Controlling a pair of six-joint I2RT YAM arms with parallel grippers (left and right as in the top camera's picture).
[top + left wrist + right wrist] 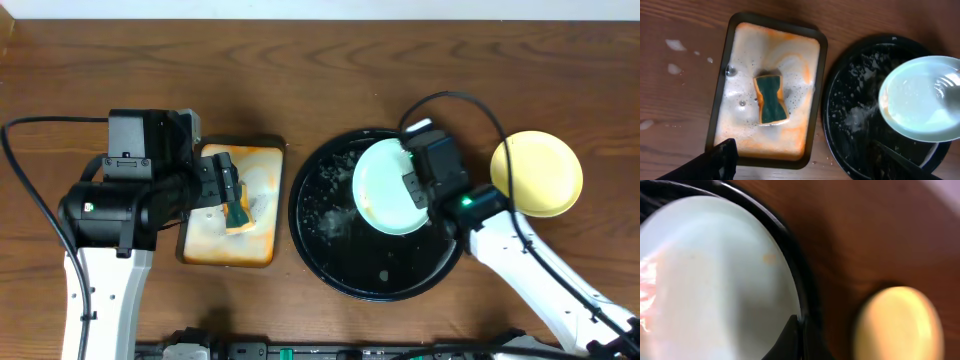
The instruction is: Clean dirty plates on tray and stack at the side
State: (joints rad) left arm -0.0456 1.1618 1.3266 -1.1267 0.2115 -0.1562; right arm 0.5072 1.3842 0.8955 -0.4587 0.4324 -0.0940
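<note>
Robotics lab bench: a cabled robot arm (pixel 100 215) on each side of a wooden table (pixel 320 50).

The left arm (pixel 100 250) comes up from the near-left edge of the counter, its white link upright and its dark wrist bent toward the middle. The left end effector (pixel 230 192) points down with its jaws apart. The wrist view shows two black fingers far apart, so the spread seems wide. The right arm (pixel 530 265) reaches in diagonally from the near-right corner. The right end effector (pixel 408 187) is closed, pinching the rim of a mint-green plate (pixel 380 190).
</note>
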